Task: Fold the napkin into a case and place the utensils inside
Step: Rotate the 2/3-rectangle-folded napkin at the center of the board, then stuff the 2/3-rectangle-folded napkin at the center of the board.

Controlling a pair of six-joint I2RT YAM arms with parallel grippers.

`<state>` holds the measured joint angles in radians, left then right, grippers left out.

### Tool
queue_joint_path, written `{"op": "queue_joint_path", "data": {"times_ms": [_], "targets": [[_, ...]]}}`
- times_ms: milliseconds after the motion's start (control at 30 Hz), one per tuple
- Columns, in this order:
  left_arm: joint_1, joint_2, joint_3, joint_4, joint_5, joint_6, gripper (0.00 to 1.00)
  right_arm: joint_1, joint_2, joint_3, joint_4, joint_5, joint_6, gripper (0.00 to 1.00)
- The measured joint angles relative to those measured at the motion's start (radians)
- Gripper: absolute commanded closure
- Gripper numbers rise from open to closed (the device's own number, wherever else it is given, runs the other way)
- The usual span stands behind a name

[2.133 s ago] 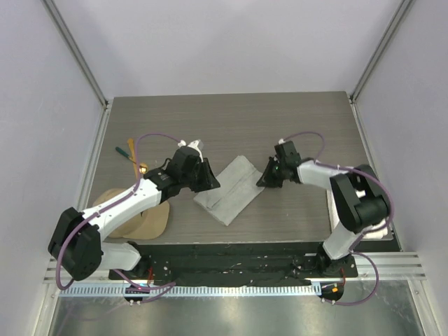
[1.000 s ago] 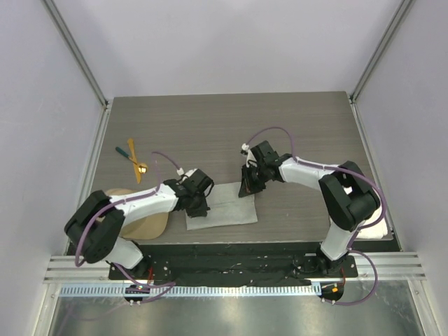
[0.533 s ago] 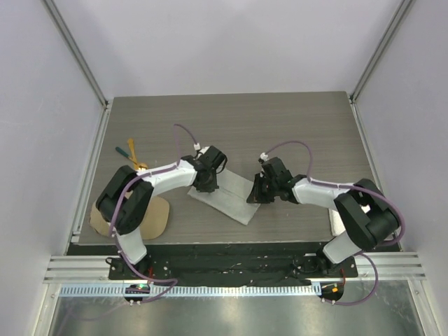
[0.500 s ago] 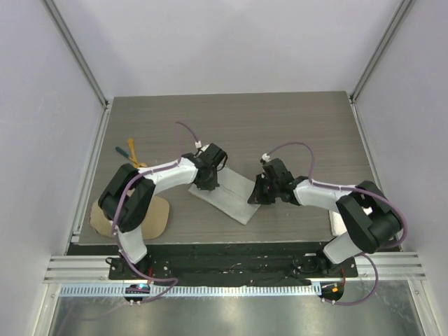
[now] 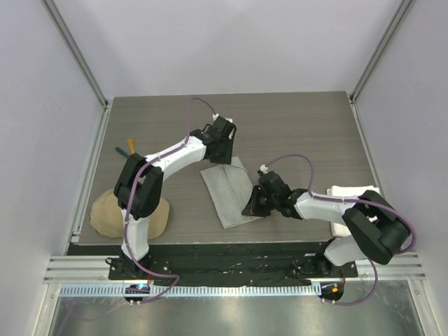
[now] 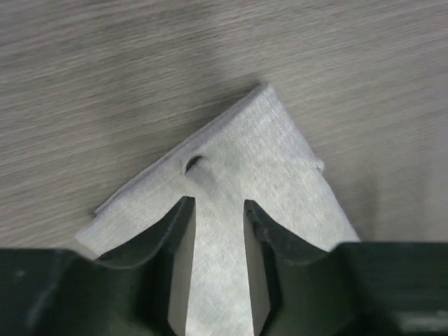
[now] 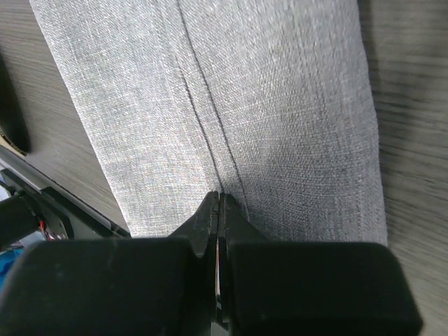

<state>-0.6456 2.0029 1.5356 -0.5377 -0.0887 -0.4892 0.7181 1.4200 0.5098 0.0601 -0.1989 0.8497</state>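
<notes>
**Napkin strip mid-frame, right pincer on it, left above it**

I see the table [image 5: 301, 133] w/ the napkin [image 5: 227, 192] folded to a narrow strip at centre frame. Tan cap [image 5: 129, 213] sits lower left, white towel [image 5: 350, 192] at right edge. My left gripper [image 6: 215, 206] hovers over the strip's top corner, fingers spread, cloth showing btwn them. My right gripper [image 7: 219, 199] is at the strip's lower right edge, fingers pressed together, tips on the crease; can't tell if a layer is nipped. Utensils [image 5: 129, 146] lie upper left, partly behind the left arm [image 5: 175, 154].
</notes>
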Motion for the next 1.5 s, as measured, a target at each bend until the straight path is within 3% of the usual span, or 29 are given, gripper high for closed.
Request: {"op": "queue_joint_path", "data": {"times_ms": [133,267,300,367,400,433,600,733,967,1233,1500], "targets": [[0.004,-0.124,-0.032,-0.040,-0.009,-0.006,0.42,-0.013,0.000,0.118,-0.137,0.008,-0.054,0.99],[0.052,-0.327,-0.165,-0.066,0.011,-0.072,0.40,-0.063,0.011,0.284,-0.209,-0.007,-0.156,0.98],[0.080,-0.375,-0.213,-0.055,0.029,-0.104,0.40,-0.077,0.021,0.323,-0.219,-0.015,-0.182,0.88],[0.132,-0.445,-0.314,-0.027,0.072,-0.161,0.39,-0.096,0.058,0.392,-0.228,-0.035,-0.229,0.78],[0.163,-0.478,-0.380,-0.012,0.090,-0.196,0.39,-0.103,0.090,0.436,-0.245,-0.042,-0.260,0.67],[0.188,-0.500,-0.436,0.000,0.098,-0.228,0.39,-0.106,0.132,0.481,-0.258,-0.051,-0.291,0.61],[0.253,-0.614,-0.669,0.022,0.112,-0.360,0.41,-0.067,0.298,0.648,-0.357,-0.040,-0.416,0.47],[0.282,-0.737,-0.700,0.001,0.092,-0.398,0.42,-0.010,0.403,0.797,-0.450,0.002,-0.478,0.40],[0.328,-0.984,-0.684,-0.065,0.009,-0.391,0.42,0.111,0.543,0.961,-0.535,0.117,-0.523,0.35],[0.332,-1.065,-0.701,-0.119,0.006,-0.385,0.43,0.207,0.698,1.093,-0.636,0.325,-0.546,0.33],[0.332,-1.085,-0.761,-0.119,0.041,-0.394,0.44,0.256,0.753,1.161,-0.697,0.495,-0.560,0.49]]}}
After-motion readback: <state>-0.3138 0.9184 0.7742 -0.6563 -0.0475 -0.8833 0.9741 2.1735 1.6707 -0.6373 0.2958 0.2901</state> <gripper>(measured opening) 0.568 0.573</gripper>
